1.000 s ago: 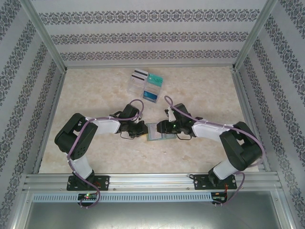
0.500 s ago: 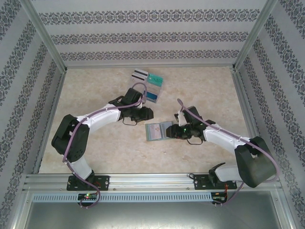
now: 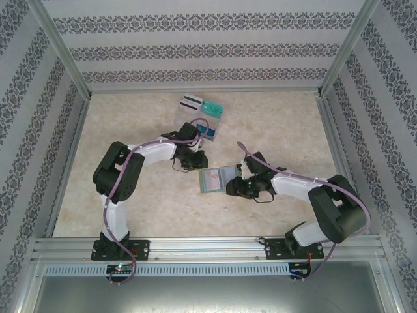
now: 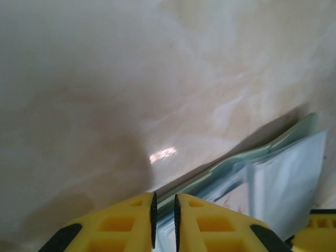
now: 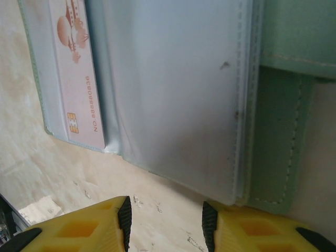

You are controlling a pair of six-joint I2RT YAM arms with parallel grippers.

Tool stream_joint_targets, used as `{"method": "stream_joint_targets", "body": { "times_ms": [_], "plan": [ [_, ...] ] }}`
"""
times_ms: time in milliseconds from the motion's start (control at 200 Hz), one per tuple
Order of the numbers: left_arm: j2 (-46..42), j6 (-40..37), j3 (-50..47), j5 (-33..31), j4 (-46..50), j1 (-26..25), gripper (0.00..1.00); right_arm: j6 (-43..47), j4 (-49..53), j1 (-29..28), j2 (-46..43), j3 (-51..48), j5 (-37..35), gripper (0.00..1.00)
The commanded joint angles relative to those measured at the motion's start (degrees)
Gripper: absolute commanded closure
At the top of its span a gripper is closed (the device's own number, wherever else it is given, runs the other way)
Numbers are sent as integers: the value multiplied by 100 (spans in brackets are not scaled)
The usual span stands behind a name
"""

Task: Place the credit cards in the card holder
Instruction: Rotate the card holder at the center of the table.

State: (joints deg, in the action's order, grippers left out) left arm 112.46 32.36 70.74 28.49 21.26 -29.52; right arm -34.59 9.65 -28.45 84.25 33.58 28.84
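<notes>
The left gripper is nearly pressed together, empty. The right gripper stands spread at the card holder (pink-marked card pocketed).

Marbled tabletop, clear stand, patterned walls

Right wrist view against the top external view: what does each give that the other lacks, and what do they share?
Right wrist: close detail of the pale card in the holder, with its pinkish figure, gold chip and printed digits, plus the holder's stitching. Top external: both arms, the left hand, and the striped, teal and blue cards at the far side. Shared: the card holder lying open, with the right hand at its edge.
</notes>
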Motion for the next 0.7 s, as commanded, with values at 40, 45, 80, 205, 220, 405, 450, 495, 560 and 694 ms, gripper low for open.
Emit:
{"method": "stream_joint_targets", "body": {
  "times_ms": [40,45,80,205,220,405,450,495,560,694],
  "plan": [
    [-436,210,-581,168,-201,-19,82,233,-890,133,565,549,-440,55],
    [-453,223,-602,167,-214,-23,82,238,-888,140,583,569,-432,55],
    [-551,296,-756,171,-287,-43,83,291,-886,181,725,718,-370,55],
    [-870,531,-1179,171,-404,-198,83,396,-881,260,1121,1197,-167,55],
    [-903,545,-1216,159,-403,-215,83,417,-859,261,1173,1267,-149,55],
    [-1320,1082,-1729,57,-913,-561,84,564,-665,296,1779,2024,261,55],
    [-1345,1203,-1778,20,-1047,-659,84,653,-557,296,1945,2229,414,55],
    [-1336,1325,-1812,-27,-1197,-771,84,734,-423,295,2075,2416,522,55],
    [-1262,1494,-1835,-58,-1463,-942,84,906,-156,309,2256,2686,665,55],
    [-930,1867,-1809,-79,-2098,-1250,85,1189,407,329,2612,3210,974,55]
  ]
}}
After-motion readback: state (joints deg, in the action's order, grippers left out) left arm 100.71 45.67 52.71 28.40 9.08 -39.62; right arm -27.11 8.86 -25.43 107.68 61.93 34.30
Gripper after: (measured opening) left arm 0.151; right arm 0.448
